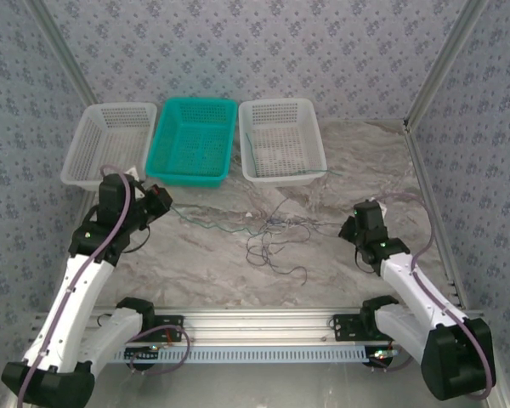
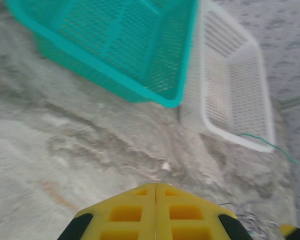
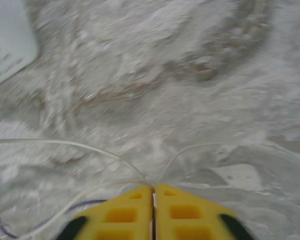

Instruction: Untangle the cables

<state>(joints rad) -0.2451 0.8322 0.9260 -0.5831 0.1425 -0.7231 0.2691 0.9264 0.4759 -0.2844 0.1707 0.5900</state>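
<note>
The table [image 1: 229, 272] is marbled grey and tan. It sits inside a booth whose walls [image 1: 263, 51] carry pale blue flowered paper, and a metal rail [image 1: 255, 321] runs along its near edge. At the far side stands the teal basket [image 1: 192, 174]. One white basket [image 1: 78, 170] sits close against its left side and a second white basket [image 1: 282, 177] just beside its right.

The cables [image 1: 276, 229] lie in a loose tangle on the table in front of the teal basket's right front corner, apart from it. The left claw [image 1: 159, 201] hangs in front of the teal basket's left front corner, well clear of the tangle. The right claw [image 1: 350, 228] is further right of the teal basket, at the tangle's right edge, and a strand reaches up to it.

From overhead, the whole spread of the tangle is plain, but the claw tips are too small to judge. The left wrist view shows that claw's yellow fingers [image 2: 125, 212] pressed together on a green cable [image 2: 270, 144], and green cable also draped over the front rim of the white basket right of the teal one. The right wrist view shows its fingers [image 3: 185, 212] closed tip to tip on pale cables [image 3: 65, 142]. These fan out both ways from the seam, and a dark purple strand [image 3: 2, 231] curls beside them.
</note>
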